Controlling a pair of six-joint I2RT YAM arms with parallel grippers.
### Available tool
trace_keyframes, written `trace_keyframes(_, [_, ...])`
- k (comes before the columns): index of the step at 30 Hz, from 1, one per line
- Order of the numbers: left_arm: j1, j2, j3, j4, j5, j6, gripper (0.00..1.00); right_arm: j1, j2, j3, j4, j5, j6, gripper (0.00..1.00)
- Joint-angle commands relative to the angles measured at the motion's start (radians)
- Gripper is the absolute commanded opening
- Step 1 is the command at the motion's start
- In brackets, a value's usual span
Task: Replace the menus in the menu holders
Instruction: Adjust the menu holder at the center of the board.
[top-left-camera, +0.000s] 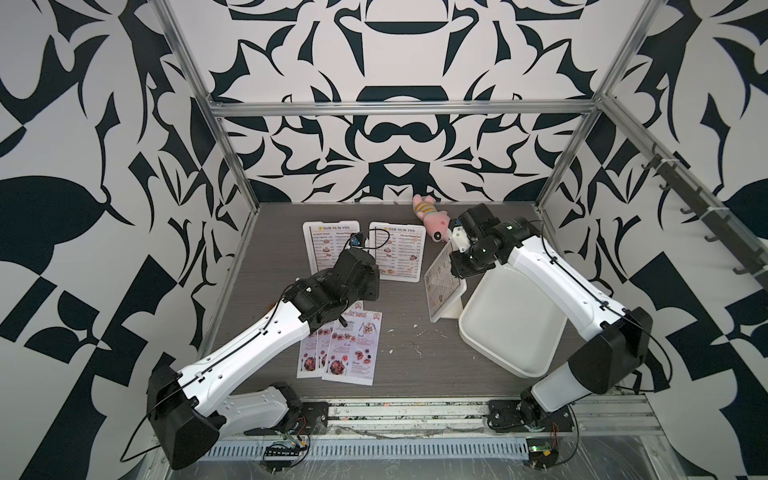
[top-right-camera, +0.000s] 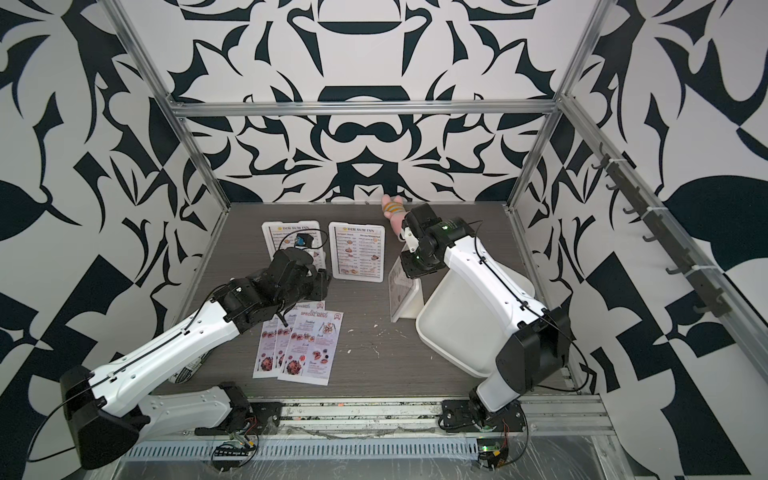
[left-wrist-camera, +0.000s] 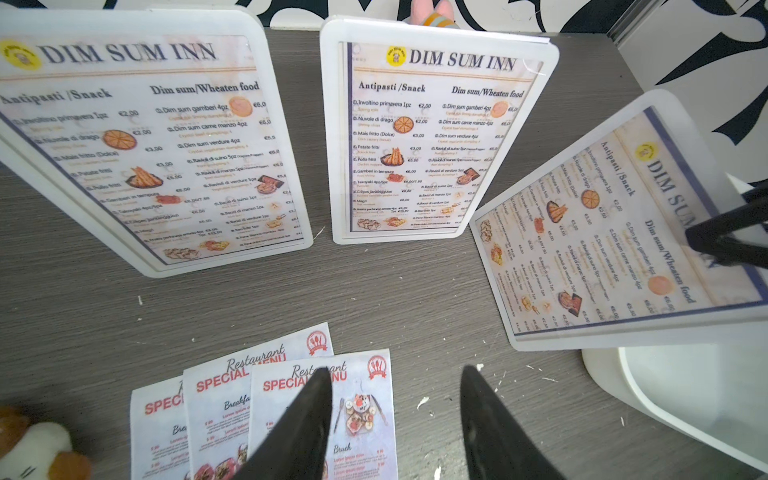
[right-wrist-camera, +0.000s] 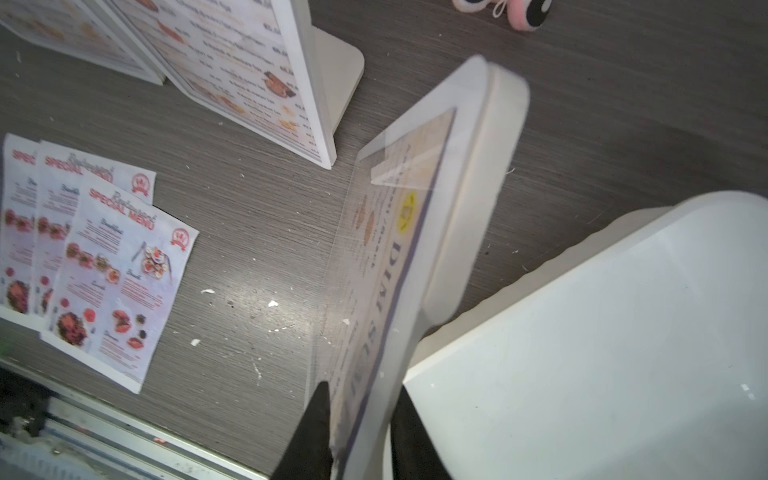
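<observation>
- The left tool (left-wrist-camera: 395, 374) hangs open over the dark grey wood-grain bench (top-left-camera: 407, 353). Its 2 black fingers are well apart and hold nothing.
- Under 1 of these fingers lie 3 pink-lavender paper SPECIAL MENU sheets (left-wrist-camera: 361, 415), fanned and overlapping, flat on the bench.
- Beyond the left tool stand 2 white plastic menu holders with rounded corners (left-wrist-camera: 124, 23) (left-wrist-camera: 332, 124). They are upright and side by side, each with a white DIM SUM INN menu (left-wrist-camera: 415, 137) inside.
- The right tool (right-wrist-camera: 361, 388) has 1 black finger on each side of a 3rd menu holder (right-wrist-camera: 469, 187), at the edge by the heading.
- This holder stands on its short bottom edge, turned to face left and tilted, with its DIM SUM INN menu inside.
- The jaws are narrow around that edge, but because of blur I cannot tell if they press it.
- Just beside the right tool lies a large white rounded-square tray (top-left-camera: 507, 320).
- Beyond the right tool lies a pink plush toy (top-left-camera: 432, 216).
</observation>
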Motion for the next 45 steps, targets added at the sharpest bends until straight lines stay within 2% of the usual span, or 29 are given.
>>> trace_keyframes(1, [0.003, -0.013, 0.001, 0.005, 0.014, 0.009, 0.52, -0.024, 0.013, 0.056, -0.011, 0.004, -0.077, 0.21])
trace_keyframes(9, [0.003, 0.031, 0.033, 0.005, 0.023, 0.014, 0.52, -0.07, 0.095, 0.145, -0.008, -0.032, -0.23, 0.21])
trace_keyframes(17, [0.004, 0.09, 0.067, 0.015, 0.052, 0.018, 0.52, -0.096, 0.229, 0.28, -0.035, 0.029, -0.335, 0.36])
trace_keyframes(19, [0.004, 0.093, 0.072, 0.014, 0.056, 0.016, 0.52, -0.103, 0.254, 0.308, -0.037, 0.051, -0.342, 0.44])
trace_keyframes(25, [0.003, 0.125, 0.082, 0.002, 0.071, 0.014, 0.51, -0.103, 0.216, 0.344, -0.046, 0.055, -0.299, 0.55])
trace_keyframes(27, [0.003, 0.124, 0.079, 0.004, 0.081, 0.014, 0.51, -0.095, 0.149, 0.299, -0.026, 0.045, -0.253, 0.57])
trace_keyframes(31, [0.002, 0.125, 0.081, 0.011, 0.113, -0.001, 0.51, -0.091, -0.061, 0.073, 0.117, 0.006, -0.121, 0.64])
trace_keyframes(33, [0.0, 0.123, 0.078, 0.013, 0.137, -0.012, 0.51, -0.091, -0.145, -0.011, 0.148, -0.008, -0.051, 0.66])
trace_keyframes(35, [-0.009, 0.117, 0.075, 0.019, 0.143, -0.018, 0.51, -0.091, -0.217, -0.093, 0.173, -0.032, 0.015, 0.72])
trace_keyframes(38, [-0.034, 0.109, 0.073, 0.026, 0.14, -0.02, 0.51, -0.091, -0.317, -0.215, 0.192, -0.041, 0.068, 0.75])
trace_keyframes(45, [-0.069, 0.108, 0.087, 0.023, 0.122, -0.015, 0.51, -0.091, -0.386, -0.418, 0.253, -0.052, 0.107, 0.78])
